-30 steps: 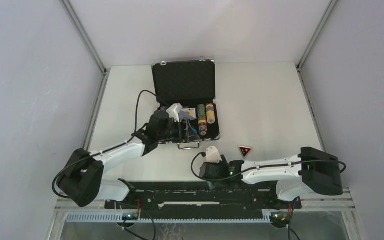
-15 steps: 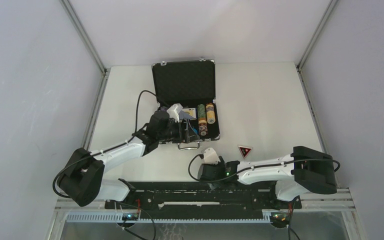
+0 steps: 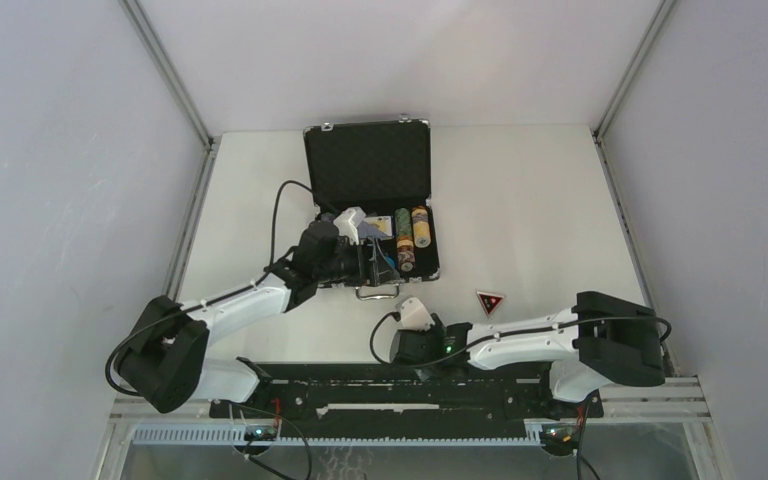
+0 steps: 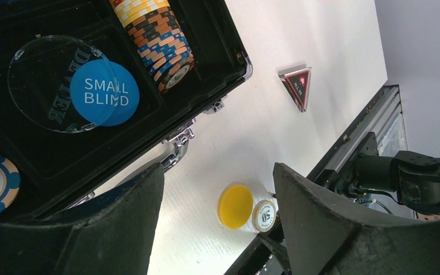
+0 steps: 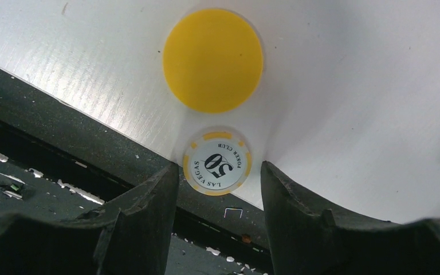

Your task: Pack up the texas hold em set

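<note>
Briefcase open under left claw — wide, empty — chip stacks and blue button already in. Left out on tabletop: triangle token near right claw, yellow button just beyond it, 50 chip between its part-open jaws — ungripped.

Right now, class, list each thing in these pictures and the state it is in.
Case: open, lid upright.
Left gripper: open, over the case.
Right gripper: open, astride the chip.
Chip: flat on the table, near edge.
Yellow button: flat on the table, beside chip.
Token: on the table, outside case.
Blue button: inside case.
</note>
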